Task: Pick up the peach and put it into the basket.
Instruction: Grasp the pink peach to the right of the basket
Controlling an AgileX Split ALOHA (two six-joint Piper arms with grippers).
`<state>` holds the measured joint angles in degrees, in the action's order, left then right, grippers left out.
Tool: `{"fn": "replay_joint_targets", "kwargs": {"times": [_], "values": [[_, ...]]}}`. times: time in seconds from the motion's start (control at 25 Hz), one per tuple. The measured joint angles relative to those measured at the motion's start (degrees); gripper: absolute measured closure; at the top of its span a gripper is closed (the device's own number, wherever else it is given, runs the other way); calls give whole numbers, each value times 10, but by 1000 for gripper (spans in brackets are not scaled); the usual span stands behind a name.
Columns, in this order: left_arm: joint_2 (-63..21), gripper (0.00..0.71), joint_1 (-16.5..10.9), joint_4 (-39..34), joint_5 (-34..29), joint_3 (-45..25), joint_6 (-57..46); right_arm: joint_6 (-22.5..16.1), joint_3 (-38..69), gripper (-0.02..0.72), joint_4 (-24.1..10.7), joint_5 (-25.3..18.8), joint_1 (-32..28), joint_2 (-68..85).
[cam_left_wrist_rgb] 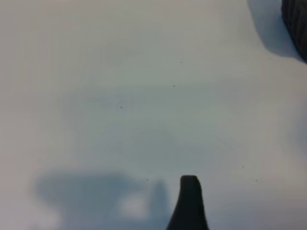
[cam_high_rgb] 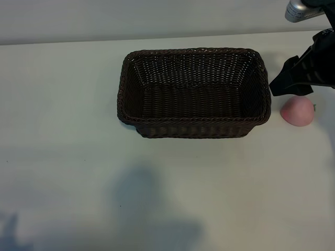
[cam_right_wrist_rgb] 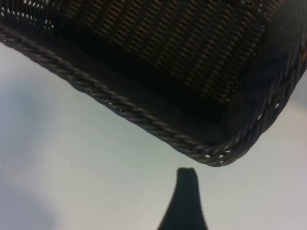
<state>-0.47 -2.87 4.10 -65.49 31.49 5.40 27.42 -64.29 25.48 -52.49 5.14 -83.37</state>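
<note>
hovering closed, empty, right end effector (cam_high_rgb: 291, 82) beside peach (cam_high_rgb: 297, 111) and basket (cam_high_rgb: 194, 128).

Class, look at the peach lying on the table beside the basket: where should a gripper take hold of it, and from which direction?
Grip the peach across its round middle, coming down from above. It sits free on the table, just clear of the basket, so open jaws probably fit either side.

basket (cam_right_wrist_rgb: 182, 57) corner fills view, braided rim near pincer fingertip (cam_right_wrist_rgb: 186, 191), white table (cam_right_wrist_rgb: 62, 182).
</note>
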Motion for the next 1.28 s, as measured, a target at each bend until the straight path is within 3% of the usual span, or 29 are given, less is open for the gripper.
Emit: {"fn": "replay_joint_targets", "kwargs": {"times": [0.16, 0.4, 0.52, 0.92, 1.12, 1.28], "values": [[0, 114, 1, -10, -3, -11, -8, -29, 0, 130, -28, 14, 0, 0], [0, 114, 1, -10, 15, -24, -12, -158, 0, 135, -165, 51, 0, -3], [0, 114, 1, -10, 24, -28, -12, -194, 0, 137, -213, 58, 0, -21], [0, 114, 4, -10, 28, -28, -13, -234, 0, 135, -251, 116, 0, -142], [0, 114, 39, -10, 28, -28, -13, -260, 0, 135, -249, 172, -6, -187], [0, 114, 75, -10, 28, -28, -13, -274, 0, 135, -250, 193, -8, -219]]}}
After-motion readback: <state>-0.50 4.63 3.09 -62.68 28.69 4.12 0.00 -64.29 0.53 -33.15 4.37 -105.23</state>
